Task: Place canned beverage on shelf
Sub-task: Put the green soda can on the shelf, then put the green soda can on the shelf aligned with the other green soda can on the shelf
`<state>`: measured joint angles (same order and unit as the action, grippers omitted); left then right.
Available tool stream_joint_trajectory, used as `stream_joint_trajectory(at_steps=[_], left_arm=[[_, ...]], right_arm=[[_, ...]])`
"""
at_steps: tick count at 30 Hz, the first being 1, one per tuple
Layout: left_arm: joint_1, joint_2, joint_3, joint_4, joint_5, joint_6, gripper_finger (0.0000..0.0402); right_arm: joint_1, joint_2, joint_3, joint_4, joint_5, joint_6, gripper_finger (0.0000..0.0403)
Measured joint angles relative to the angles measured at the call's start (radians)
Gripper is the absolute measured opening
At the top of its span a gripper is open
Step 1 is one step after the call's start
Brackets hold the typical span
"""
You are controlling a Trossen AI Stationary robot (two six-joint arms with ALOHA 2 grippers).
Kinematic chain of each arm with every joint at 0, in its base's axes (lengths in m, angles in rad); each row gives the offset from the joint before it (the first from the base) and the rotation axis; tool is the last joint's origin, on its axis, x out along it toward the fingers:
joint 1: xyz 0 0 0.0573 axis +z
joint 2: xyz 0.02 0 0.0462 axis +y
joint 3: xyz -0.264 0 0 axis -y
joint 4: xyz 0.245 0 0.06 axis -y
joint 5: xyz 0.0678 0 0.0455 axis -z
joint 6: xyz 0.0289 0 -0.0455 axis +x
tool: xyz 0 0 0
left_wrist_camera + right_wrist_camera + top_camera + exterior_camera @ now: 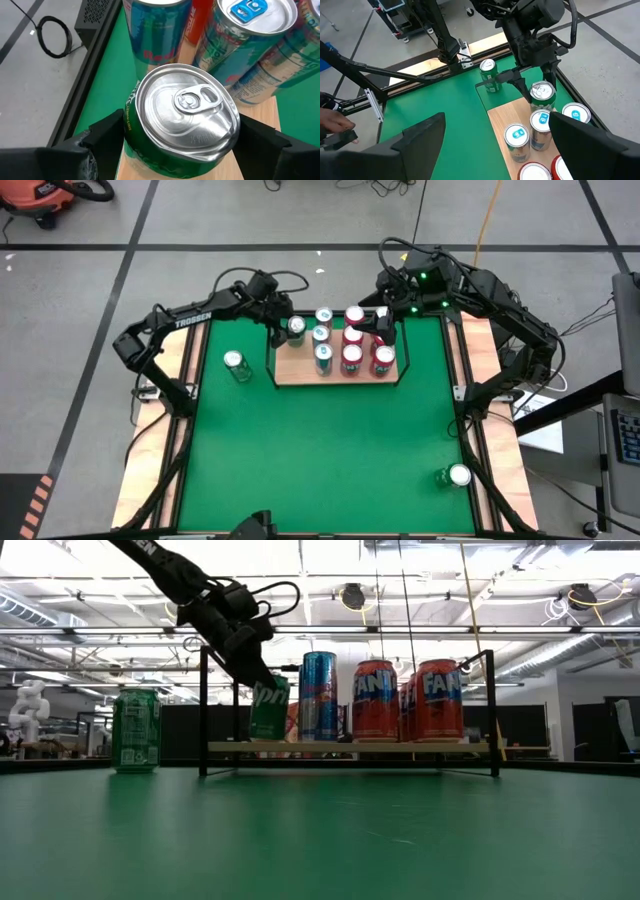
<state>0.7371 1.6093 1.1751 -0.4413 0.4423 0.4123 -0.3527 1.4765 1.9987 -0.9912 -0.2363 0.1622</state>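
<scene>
My left gripper [283, 330] is opening around a green can [180, 120] at the far left corner of the shelf [300, 375], a light-wood board with a black rail. In the low view the green can [268, 710] stands tilted at the board's left end. Slim blue cans [322, 345] and red cans [352, 358] stand upright on the board. My right gripper [495, 145] hangs open high over the shelf's right part, touching nothing. My left gripper has the green can's side wall just under the top rim [131, 131] between its two fingers [106, 132], one on each side. The fingers slant down from the table's far left. The can is tilted, its bottom edge [266, 739] at the shelf board; whether it rests there I cannot tell.
Another green can [236, 365] stands upright on the green table left of the shelf. A further can [457, 476] stands near the table's right near corner. A person's hand [335, 132] shows beyond the table in the right wrist view.
</scene>
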Motion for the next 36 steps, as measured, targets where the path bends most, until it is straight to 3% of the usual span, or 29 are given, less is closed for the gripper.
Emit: stream_joint_trajectory(at_steps=[5, 12, 20, 28, 36], left_arm=[[-0.007, 0.000, 0.000, -0.002, -0.019, -0.003, 0.0304], [-0.020, 0.000, 0.007, -0.012, -0.070, 0.012, 0.0360], [-0.020, 0.000, 0.053, -0.052, -0.096, 0.008, 0.0365], [-0.020, -0.002, 0.174, -0.226, -0.112, 0.008, 0.0366], [-0.058, -0.037, 0.374, -0.441, -0.139, -0.054, 0.0366]], right_arm=[[0.000, 0.000, 0.000, 0.000, 0.000, 0.001, 0.0345], [0.000, 0.000, 0.000, 0.000, 0.000, 0.005, 0.0345], [0.000, 0.000, 0.000, 0.000, 0.000, 0.005, 0.0345], [0.000, 0.000, 0.000, 0.000, -0.001, 0.003, 0.0345], [0.007, -0.019, -0.001, -0.010, -0.002, 0.052, 0.0345]])
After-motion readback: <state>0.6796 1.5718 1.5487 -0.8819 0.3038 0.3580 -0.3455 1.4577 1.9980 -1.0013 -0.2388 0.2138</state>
